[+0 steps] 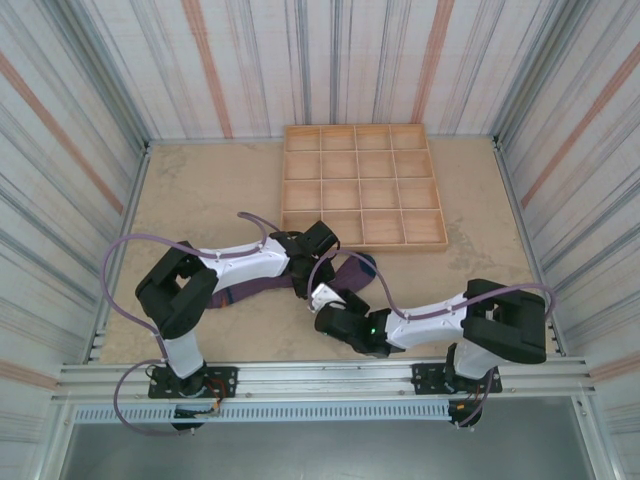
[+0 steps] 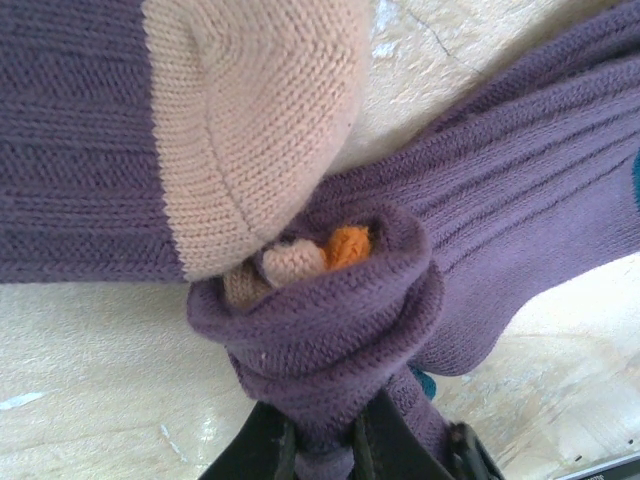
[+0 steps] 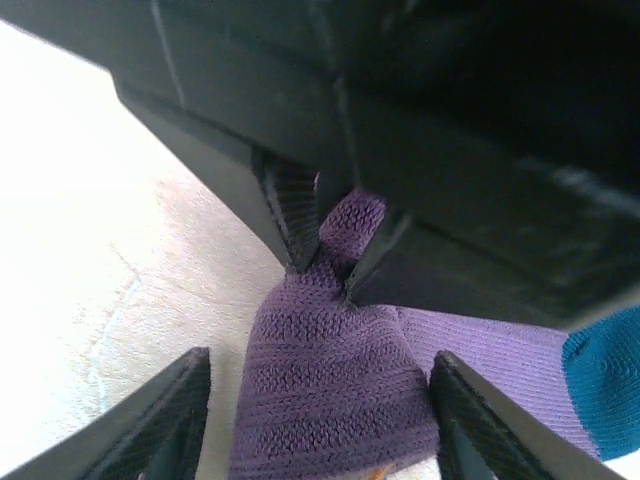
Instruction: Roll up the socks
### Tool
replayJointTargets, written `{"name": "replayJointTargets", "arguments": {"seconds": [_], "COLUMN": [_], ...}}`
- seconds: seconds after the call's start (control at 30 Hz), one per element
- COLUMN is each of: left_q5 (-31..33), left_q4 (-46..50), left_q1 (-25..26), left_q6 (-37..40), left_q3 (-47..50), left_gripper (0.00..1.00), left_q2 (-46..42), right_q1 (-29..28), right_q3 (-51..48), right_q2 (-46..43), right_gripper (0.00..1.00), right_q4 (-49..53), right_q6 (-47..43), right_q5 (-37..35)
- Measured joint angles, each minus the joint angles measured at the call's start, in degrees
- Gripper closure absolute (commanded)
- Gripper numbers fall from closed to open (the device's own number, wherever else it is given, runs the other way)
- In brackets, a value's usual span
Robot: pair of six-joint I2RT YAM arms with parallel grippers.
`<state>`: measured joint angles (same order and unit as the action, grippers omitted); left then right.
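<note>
The socks (image 2: 520,200) are purple knit and lie across the table, partly rolled into a bundle (image 2: 330,320) with peach and orange cuff ends showing in its centre. A peach toe (image 2: 250,120) lies beside it. My left gripper (image 2: 322,440) is shut on a fold of the bundle's outer layer. In the right wrist view, the left gripper's fingers (image 3: 290,215) pinch the top of the bundle (image 3: 330,390). My right gripper (image 3: 320,385) stands open, one finger on each side of the bundle. A teal patch (image 3: 610,390) shows to the right. From above, both grippers (image 1: 303,275) (image 1: 322,298) meet over the socks (image 1: 250,288).
A wooden tray (image 1: 362,246) divided into several compartments lies at the back of the table, just beyond the grippers. Striped walls close in the table on three sides. Bare tabletop (image 1: 200,190) lies to the left of the tray.
</note>
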<state>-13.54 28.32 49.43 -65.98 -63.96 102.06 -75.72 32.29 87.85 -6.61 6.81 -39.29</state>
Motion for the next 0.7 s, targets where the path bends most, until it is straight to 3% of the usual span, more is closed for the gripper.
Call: {"name": "replayJointTargets", "arguments": {"seconds": [0.1, 0.23, 0.37, 0.43, 0.5, 0.7], "left_q5": [-0.3, -0.6, 0.1, 0.5, 0.9, 3.2], "left_q4": [-0.5, -1.4, -1.6, -1.7, -2.3, -5.5], "left_q1": [-0.3, -0.6, -0.8, -1.0, -1.0, -1.0], "left_q6": [0.0, 0.0, -0.5, -0.6, -1.2, -2.7], "left_q3": [0.5, 0.9, 1.6, 2.1, 3.3, 7.3], "left_gripper": [1.0, 0.73, 0.47, 0.3, 0.22, 0.15], "left_q2": [0.0, -0.2, -0.4, -0.7, -1.3, -5.0], "right_q1": [0.1, 0.6, 1.4, 1.9, 2.4, 3.7], "right_q3": [0.0, 0.0, -0.2, -0.9, -1.7, -4.0], "right_q2": [1.0, 1.0, 1.0, 0.8, 0.3, -1.3], "right_gripper": [0.59, 0.83, 0.97, 1.0, 1.0, 1.0], "right_q4": [-0.7, -1.1, -2.3, -3.4, -4.8, -9.5], "right_q6": [0.2, 1.2, 3.7, 5.1, 6.4, 9.9], "right_q5": [-0.5, -0.3, 0.7, 1.5, 2.3, 6.0]}}
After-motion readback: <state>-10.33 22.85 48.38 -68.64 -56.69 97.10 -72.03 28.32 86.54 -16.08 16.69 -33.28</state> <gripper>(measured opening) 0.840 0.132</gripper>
